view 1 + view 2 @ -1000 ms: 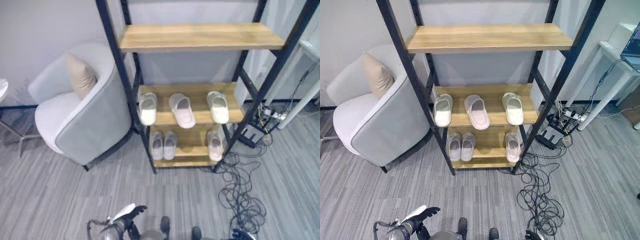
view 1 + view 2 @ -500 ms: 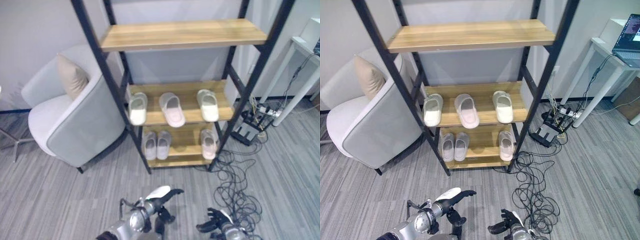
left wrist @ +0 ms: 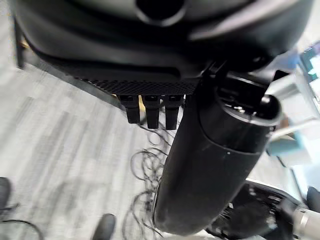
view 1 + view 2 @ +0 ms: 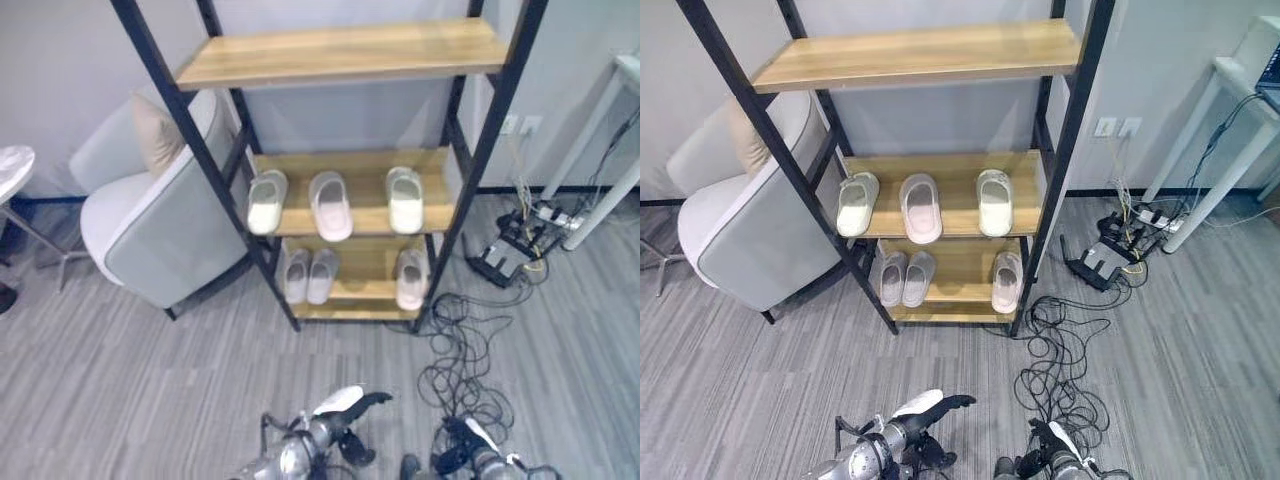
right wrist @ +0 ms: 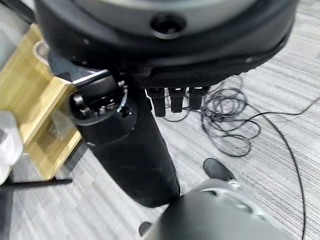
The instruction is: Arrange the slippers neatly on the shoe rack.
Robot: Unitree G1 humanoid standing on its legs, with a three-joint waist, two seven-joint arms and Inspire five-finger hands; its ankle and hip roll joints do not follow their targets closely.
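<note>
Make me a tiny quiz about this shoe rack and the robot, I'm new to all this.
1. True or false: the top shelf holds slippers.
2. How many slippers lie on the middle shelf?
3. The armchair stands on which side of the rack: A robot's left, B robot's right?

Key: 1 false, it is bare. 2 three. 3 A.

Both hands, left hand and right hand, hold nothing.
</note>
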